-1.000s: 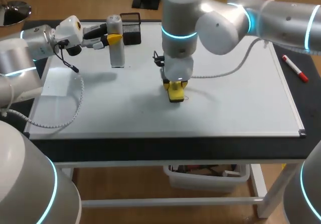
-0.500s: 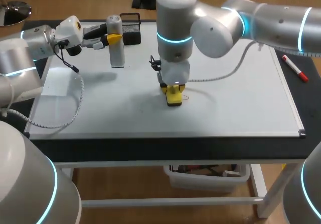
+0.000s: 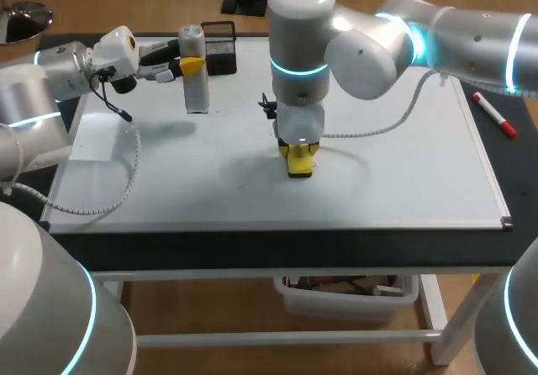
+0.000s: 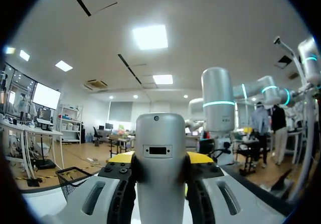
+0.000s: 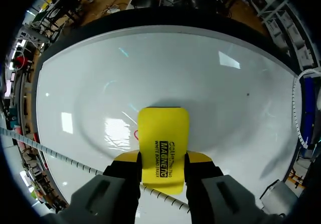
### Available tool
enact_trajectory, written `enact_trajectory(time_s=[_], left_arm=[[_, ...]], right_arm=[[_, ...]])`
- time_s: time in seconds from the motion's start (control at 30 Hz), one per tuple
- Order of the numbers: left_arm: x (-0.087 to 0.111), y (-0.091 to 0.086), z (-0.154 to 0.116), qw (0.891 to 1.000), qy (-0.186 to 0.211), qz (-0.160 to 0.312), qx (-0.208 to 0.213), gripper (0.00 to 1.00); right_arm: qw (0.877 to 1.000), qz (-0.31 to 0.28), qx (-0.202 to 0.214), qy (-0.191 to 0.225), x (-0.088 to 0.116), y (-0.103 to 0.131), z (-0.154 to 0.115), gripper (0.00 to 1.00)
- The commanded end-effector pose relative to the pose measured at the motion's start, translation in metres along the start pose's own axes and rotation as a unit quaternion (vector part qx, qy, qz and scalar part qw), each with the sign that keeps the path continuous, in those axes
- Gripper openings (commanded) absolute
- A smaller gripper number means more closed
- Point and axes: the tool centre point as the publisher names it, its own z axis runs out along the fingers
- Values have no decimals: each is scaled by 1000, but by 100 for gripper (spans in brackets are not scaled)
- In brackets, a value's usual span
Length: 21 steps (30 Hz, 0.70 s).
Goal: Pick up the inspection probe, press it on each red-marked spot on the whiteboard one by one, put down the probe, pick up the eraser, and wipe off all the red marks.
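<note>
The eraser (image 5: 163,148) is yellow, the whiteboard (image 3: 403,173) white

Looking like a robotics lab. Showing a black table (image 3: 252,249) carrying a flat whiteboard (image 3: 403,173). Showing a grey left arm (image 3: 50,72) and right arm (image 3: 454,30) glowing cyan at the joints, trailing loose cable (image 3: 134,169) across the board. Keeping a red marker (image 3: 493,114) and black mesh basket (image 3: 220,49) at the board's edges.

Head view overlooks the whiteboard (image 3: 403,161), shared close-up by right wrist; left wrist faces outward
</note>
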Motion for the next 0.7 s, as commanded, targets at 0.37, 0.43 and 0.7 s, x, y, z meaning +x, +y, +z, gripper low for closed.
enact_trajectory(time_s=[0.37, 0.43, 0.7], left_arm=[[1, -1, 1, 1000, -2, 1, 1, 0], [1, -1, 1, 1000, -2, 1, 1, 0], [1, -1, 1, 1000, -2, 1, 1, 0]], right_arm=[[999, 38, 2, 6, 42, 10, 6, 0], [999, 44, 3, 8, 47, 11, 5, 0], [998, 60, 5, 12, 59, 10, 3, 0]])
